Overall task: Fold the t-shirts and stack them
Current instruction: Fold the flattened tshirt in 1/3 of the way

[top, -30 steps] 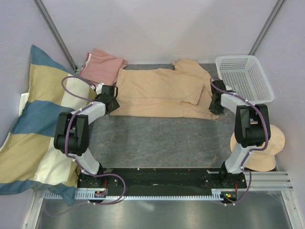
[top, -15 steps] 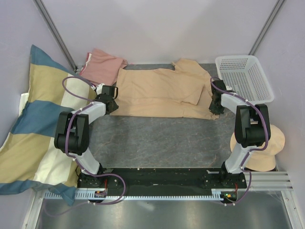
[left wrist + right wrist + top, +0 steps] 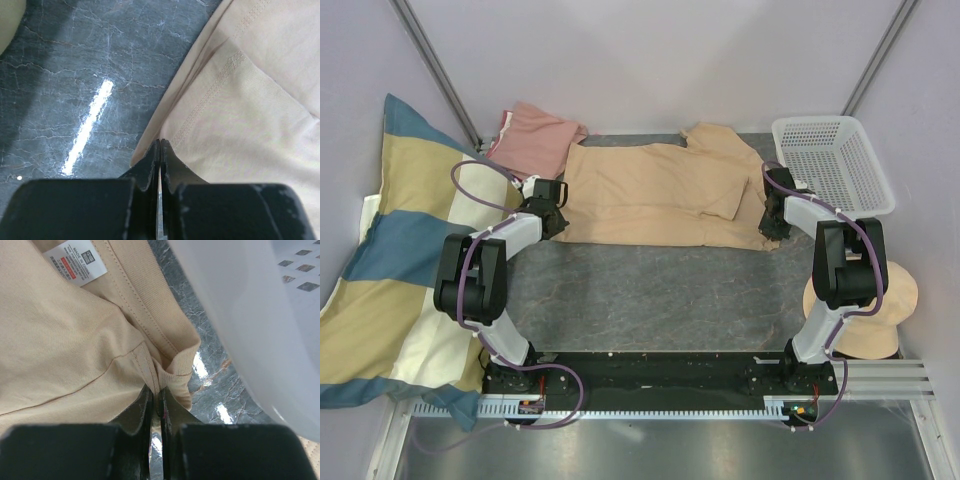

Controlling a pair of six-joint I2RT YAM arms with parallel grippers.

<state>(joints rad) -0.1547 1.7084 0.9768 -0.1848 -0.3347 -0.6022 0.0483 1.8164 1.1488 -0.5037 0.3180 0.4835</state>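
Note:
The tan t-shirt lies spread flat across the back of the dark table, hem to the left and neck to the right. My left gripper is at its near-left hem corner; in the left wrist view the jaws are pressed together on the hem edge of the tan cloth. My right gripper is at the near-right end. There the jaws are shut on a bunched fold of the ribbed collar, below the white neck label. The salmon-pink t-shirt lies crumpled at the back left.
A white mesh basket stands at the back right, its wall close beside my right gripper. A big blue, yellow and cream striped pillow leans along the left side. A round beige domed thing sits by the right arm.
My left gripper's jaws have closed at the hem corner. Neither arm has visibly shifted, and the tan shirt lies as before.

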